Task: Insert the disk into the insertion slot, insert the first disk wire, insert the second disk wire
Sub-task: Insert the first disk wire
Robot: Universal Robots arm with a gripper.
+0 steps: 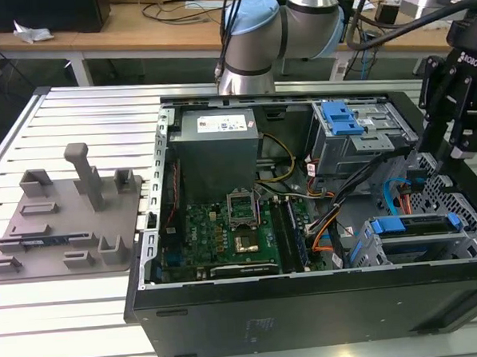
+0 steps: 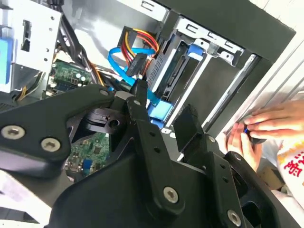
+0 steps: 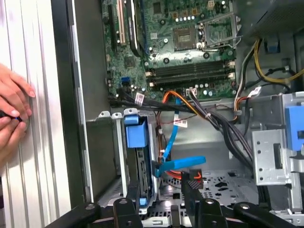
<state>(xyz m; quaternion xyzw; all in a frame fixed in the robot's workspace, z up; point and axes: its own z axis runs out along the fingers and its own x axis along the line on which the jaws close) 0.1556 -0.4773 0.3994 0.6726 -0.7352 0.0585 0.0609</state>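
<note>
Finds the claw [image 3: 160, 189] spread wide and gripping nothing, poised above the computer case [image 1: 310, 319] at the exterior view's right. Places it above the blue flat cable [image 3: 183, 163] and near the black connector [image 2: 137, 64] with red and orange leads, close by the end of the disk [image 3: 141, 166]. Puts the disk already home in the insertion slot [image 1: 369, 250], blue carrier [image 3: 135, 133] at the cage mouth, so counts step one as done. Cannot tell, from these views, about either wire's seating at the drive; judges both wire steps as probably left to do, going by the loose loop of blue cable in front of the fingers [image 2: 142, 123]. Notes, farther out, the taller bay [image 1: 344, 123] with its blue lever well apart across the case, and a person's hands [image 3: 12, 116] over the slatted table [image 1: 86, 314] just outside the case wall.
</note>
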